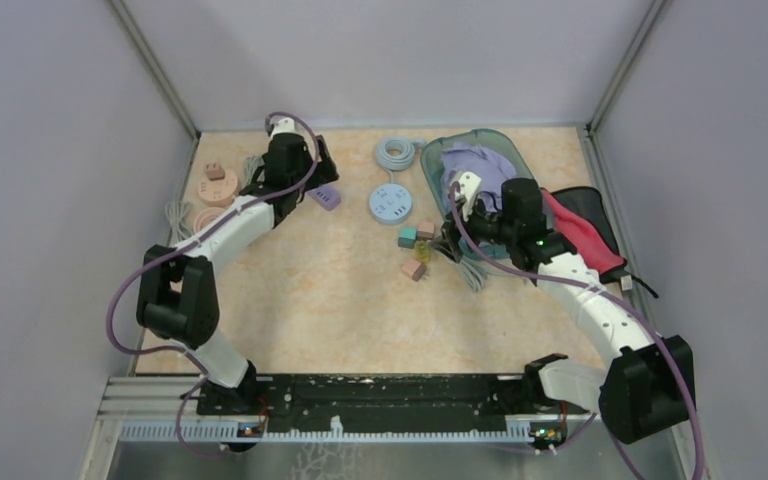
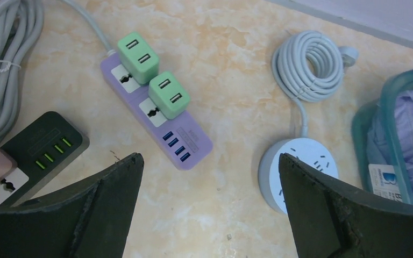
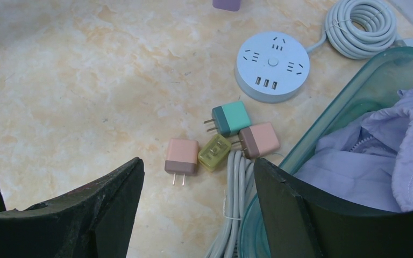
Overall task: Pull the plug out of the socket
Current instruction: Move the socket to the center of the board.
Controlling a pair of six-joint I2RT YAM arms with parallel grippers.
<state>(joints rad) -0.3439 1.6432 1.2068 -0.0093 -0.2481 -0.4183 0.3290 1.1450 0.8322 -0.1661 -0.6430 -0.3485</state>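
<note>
The marbled table (image 3: 86,80) carries a teal basket (image 3: 328,123) on its right side; the left gripper (image 2: 209,161) hangs spread wide and empty beside the purple power strip (image 2: 193,141); the right gripper (image 3: 198,161) gapes, empty, over four loose plugs (image 3: 182,157); two green plugs (image 2: 138,57) sit seated in the strip's sockets.

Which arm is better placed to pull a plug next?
Left. The left gripper, open, hovers near the purple power strip holding two green plugs; the right gripper is over loose plugs.

Gripper (image 2: 208,158) spread wide near purple strip (image 2: 193,145) w/ 2 green plugs (image 2: 138,57).
</note>
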